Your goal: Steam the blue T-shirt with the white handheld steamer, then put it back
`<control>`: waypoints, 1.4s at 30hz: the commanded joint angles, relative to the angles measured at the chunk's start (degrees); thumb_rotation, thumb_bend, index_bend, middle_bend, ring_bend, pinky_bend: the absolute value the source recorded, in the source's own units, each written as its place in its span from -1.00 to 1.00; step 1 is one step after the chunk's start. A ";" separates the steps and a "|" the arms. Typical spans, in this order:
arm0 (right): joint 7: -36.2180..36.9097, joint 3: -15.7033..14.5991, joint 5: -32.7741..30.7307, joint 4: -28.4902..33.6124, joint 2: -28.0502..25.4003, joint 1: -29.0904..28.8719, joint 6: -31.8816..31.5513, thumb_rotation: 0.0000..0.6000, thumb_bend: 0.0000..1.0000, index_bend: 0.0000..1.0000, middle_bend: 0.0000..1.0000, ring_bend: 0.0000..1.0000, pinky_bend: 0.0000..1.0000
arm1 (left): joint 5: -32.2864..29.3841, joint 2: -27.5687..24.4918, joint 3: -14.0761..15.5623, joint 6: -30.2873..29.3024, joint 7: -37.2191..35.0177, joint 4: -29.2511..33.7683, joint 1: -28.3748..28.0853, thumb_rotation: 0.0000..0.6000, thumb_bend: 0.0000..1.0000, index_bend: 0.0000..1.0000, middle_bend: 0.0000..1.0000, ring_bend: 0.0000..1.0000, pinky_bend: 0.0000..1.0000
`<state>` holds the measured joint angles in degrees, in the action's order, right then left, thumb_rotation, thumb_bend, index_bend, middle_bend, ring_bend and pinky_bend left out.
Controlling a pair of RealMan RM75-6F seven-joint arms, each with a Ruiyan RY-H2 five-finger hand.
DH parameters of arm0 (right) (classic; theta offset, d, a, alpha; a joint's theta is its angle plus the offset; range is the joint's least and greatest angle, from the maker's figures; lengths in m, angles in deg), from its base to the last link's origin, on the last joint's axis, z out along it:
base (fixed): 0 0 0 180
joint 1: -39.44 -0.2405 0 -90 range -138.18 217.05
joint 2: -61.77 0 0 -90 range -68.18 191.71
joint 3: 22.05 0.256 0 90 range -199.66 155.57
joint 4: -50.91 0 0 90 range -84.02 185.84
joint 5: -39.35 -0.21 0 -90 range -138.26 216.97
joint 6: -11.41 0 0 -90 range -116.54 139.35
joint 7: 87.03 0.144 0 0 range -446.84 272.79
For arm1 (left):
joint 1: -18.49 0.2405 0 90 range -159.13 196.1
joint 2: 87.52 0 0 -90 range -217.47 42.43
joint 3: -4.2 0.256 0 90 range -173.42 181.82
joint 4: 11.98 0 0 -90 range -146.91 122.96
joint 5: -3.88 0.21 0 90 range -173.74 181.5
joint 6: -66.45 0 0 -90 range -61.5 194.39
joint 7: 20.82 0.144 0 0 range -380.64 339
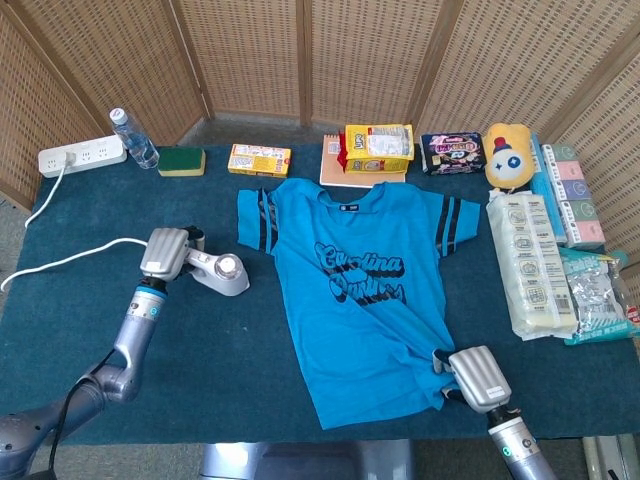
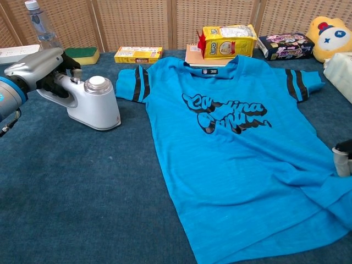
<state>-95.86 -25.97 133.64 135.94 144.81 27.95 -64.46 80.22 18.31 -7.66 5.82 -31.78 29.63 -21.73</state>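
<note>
- Head view: my left hand (image 1: 166,252) is wrapped around the handle of the white handheld steamer (image 1: 219,272), which sits on the dark blue table (image 1: 80,320) just beside the left sleeve of the blue T-shirt (image 1: 362,290), not touching it.
- The steamer's white cord (image 1: 70,259) trails off to the left toward the table edge.
- The T-shirt lies spread flat in the middle of the table, print up, collar toward the far side.
- My right hand (image 1: 478,376) rests at the shirt's near right hem, where the cloth is bunched against it; its back faces the camera, so I cannot tell whether the fingers pinch the fabric or only touch it.
- Along the far edge stand a power strip (image 1: 82,156), a water bottle (image 1: 133,139), a green sponge (image 1: 181,160), a yellow box (image 1: 259,159) and a yellow bag (image 1: 378,147); a plush toy (image 1: 508,155) and packets lie to the right.
- Chest view: my left hand (image 2: 41,67) grips the steamer (image 2: 93,103) by its handle, fingers closed around it; the steamer stands with its base on the table (image 2: 82,192) and its round cap up, near the shirt's (image 2: 242,148) striped sleeve.
- At the right edge only a sliver of my right hand (image 2: 344,159) shows beside the rumpled hem, too little to read its hold.
</note>
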 commanded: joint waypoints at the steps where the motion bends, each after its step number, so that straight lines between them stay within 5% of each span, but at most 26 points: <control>1: -0.45 0.09 -0.23 0.36 -0.12 0.02 0.07 1.00 0.08 0.52 0.44 0.49 0.68 | 0.14 1.49 -0.02 0.93 -1.11 -2.06 -0.80 1.00 -0.34 0.36 0.52 0.36 0.44; 7: -1.05 0.14 -0.56 0.92 -0.31 -0.07 0.40 1.00 0.08 0.52 0.44 0.49 0.68 | 0.03 1.52 0.64 3.52 -1.63 -2.82 -0.99 1.00 -0.44 0.31 0.35 0.06 0.15; 14: -1.64 0.20 -0.59 1.60 -0.56 -0.14 0.39 1.00 0.09 0.52 0.44 0.49 0.68 | -0.74 -0.78 0.34 4.94 -1.06 0.34 -0.75 1.00 -0.56 -0.44 -0.15 -0.38 -0.12; 23: -1.95 0.03 -0.38 2.05 -0.59 -0.14 0.34 1.00 0.10 0.52 0.44 0.49 0.69 | -3.03 -3.45 -0.31 6.29 1.78 4.65 0.38 1.00 -0.62 -0.98 -0.61 -0.81 -0.47; 34: -2.34 -0.13 -0.06 2.46 -0.52 -0.15 0.25 1.00 0.10 0.52 0.44 0.49 0.69 | -2.69 -3.80 -0.42 1.96 3.56 6.65 2.04 1.00 -0.63 -1.00 -0.98 -1.00 -0.79; 42: -2.66 -0.10 -0.06 2.93 -0.66 -0.09 0.08 1.00 0.11 0.52 0.44 0.49 0.69 | -0.37 -2.66 0.46 -0.81 1.15 4.89 2.43 1.00 -0.52 -1.00 -1.00 -1.00 -0.79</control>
<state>-98.51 -26.06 133.59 138.87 144.16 27.86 -64.38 79.43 15.54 -7.45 5.37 -30.18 34.69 -19.44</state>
